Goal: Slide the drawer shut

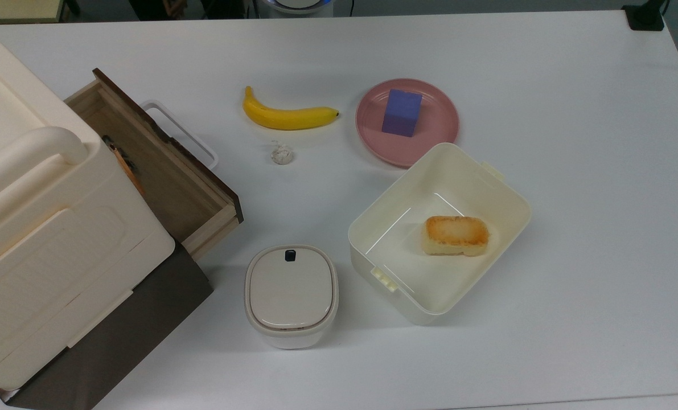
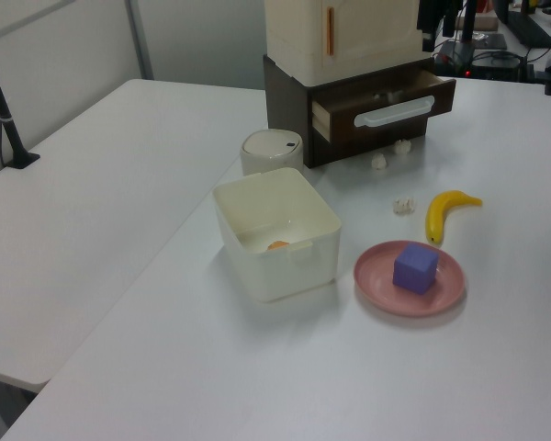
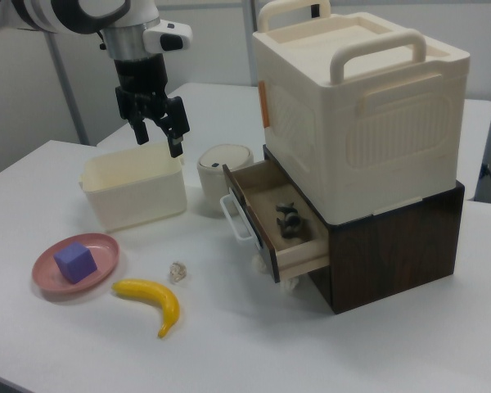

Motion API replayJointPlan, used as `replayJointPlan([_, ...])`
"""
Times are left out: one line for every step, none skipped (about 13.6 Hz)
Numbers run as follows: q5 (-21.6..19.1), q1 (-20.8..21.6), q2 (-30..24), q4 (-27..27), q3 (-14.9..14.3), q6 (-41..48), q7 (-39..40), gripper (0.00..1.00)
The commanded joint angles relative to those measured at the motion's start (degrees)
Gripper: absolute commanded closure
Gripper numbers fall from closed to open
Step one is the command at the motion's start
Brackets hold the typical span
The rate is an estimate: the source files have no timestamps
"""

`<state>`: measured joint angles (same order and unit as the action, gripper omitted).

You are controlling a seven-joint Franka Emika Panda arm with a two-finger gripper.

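Shallow light-wood drawer (image 1: 162,171) with dark brown front panel and white loop handle (image 3: 236,217) stands pulled well out of the dark brown wooden cabinet (image 3: 393,246). In the top view it projects from the cabinet at the top view's left, angled toward the middle of the white table (image 1: 572,171). In the right view a small dark object (image 3: 288,219) lies on the drawer floor; what it is cannot be told.

Large cream plastic case with two arched handles (image 3: 360,98) sits on top of the cabinet, overhanging the rear of the drawer.

Black two-finger gripper (image 3: 158,135) hangs in the air in the right view, above the far rim of the cream rectangular plastic bin (image 3: 135,190) and well apart from the drawer handle. Fingers are spread, with a clear gap between them, and hold nothing.

Bin contents: one golden-brown bread-like block (image 1: 456,234) on the floor, seen in the top view. Beside the bin, nearer the cabinet, a small cream lidded container with rounded corners (image 1: 291,293).

Pink round plate (image 1: 435,122) carries a purple cube (image 1: 401,112); the plate touches or nearly touches a bin corner in the top view. Yellow banana (image 1: 287,115) lies between plate and drawer. A small whitish crumpled lump (image 1: 282,154) sits just beside the banana.
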<state>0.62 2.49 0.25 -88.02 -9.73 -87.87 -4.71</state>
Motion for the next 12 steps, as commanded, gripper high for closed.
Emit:
replayJointPlan([-1.5, 0.41, -0.6, -1.1, -0.38, -1.33, 1.02, 0.0])
replayJointPlan([-1.49, 0.41, -0.6, -1.01, -0.38, -1.42, 0.94, 0.0])
replayJointPlan([-1.58, 0.32, -0.6, -1.1, -0.38, -1.42, 1.46, 0.0])
replayJointPlan([-1.67, 0.32, -0.51, -1.01, -0.38, -1.42, 1.2, 0.0])
replayJointPlan([-1.67, 0.4, -0.6, -1.1, -0.38, -1.34, 1.2, 0.0])
replayJointPlan([-1.58, 0.41, -0.6, -1.1, -0.38, -0.9, 1.46, 0.0])
replayJointPlan([-1.41, 0.41, -0.6, -1.1, -0.38, -0.81, 1.55, 0.0])
replayJointPlan([-0.97, 0.23, -0.6, -1.01, -0.46, -0.55, 1.99, 0.0])
replayJointPlan([-0.97, 0.23, -0.6, -1.01, -0.47, -0.46, 2.34, 0.0])
replayJointPlan([-0.97, 0.23, -0.6, -1.01, -0.38, -0.46, 1.99, 0.0])
replayJointPlan([-0.97, 0.32, -0.6, -1.01, -0.38, -0.46, 1.99, 0.0])
replayJointPlan([-0.88, 0.4, -0.6, -1.01, -0.38, -0.46, 1.9, 0.0])
